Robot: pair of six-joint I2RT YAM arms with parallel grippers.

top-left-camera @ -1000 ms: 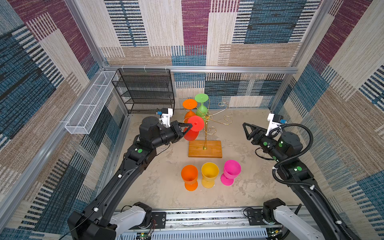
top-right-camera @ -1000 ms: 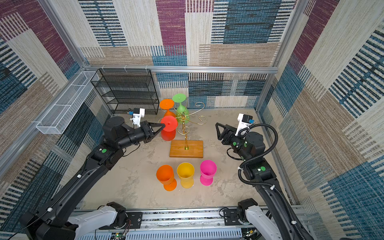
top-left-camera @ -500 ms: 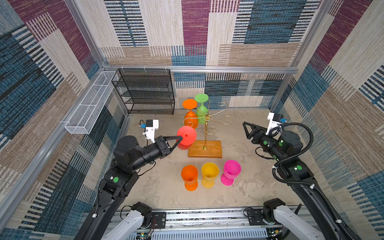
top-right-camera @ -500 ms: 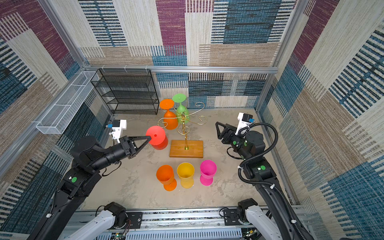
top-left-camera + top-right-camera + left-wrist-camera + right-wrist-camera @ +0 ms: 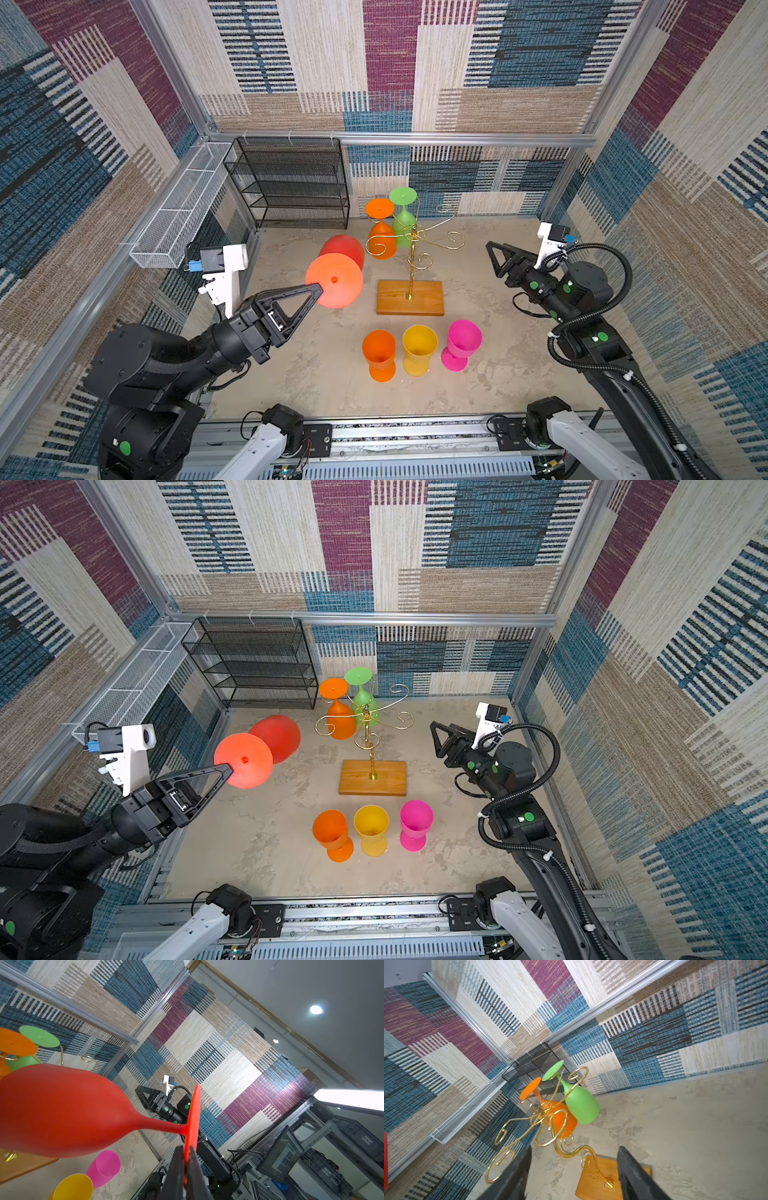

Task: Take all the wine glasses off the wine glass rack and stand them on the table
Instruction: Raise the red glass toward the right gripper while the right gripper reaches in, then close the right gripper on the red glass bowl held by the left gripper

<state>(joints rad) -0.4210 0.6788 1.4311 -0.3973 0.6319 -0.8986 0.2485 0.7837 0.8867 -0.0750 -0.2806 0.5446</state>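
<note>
My left gripper (image 5: pixel 318 289) is shut on the rim of the foot of a red wine glass (image 5: pixel 335 286), which hangs tilted in the air, bowl towards the back. In both top views the glass (image 5: pixel 244 761) is left of the wine glass rack (image 5: pixel 411 266) and apart from it. The left wrist view shows the foot edge pinched between the jaws of the left gripper (image 5: pixel 187 1153). An orange glass (image 5: pixel 381 243) and a green glass (image 5: pixel 404 226) hang upside down on the rack's gold arms. My right gripper (image 5: pixel 490 248) stands open to the right of the rack, holding nothing; in the right wrist view this gripper (image 5: pixel 574 1148) faces the rack (image 5: pixel 550 1126).
Orange (image 5: pixel 379 353), yellow (image 5: pixel 419 347) and pink (image 5: pixel 463 343) glasses stand upright in a row in front of the rack's wooden base (image 5: pixel 432 305). A black mesh shelf (image 5: pixel 291 183) stands at the back left, a white wire basket (image 5: pixel 178 212) on the left wall.
The left arm has drawn the red glass away from the rack's arms, leftwards and towards the front. The right arm has stayed nearly still.
</note>
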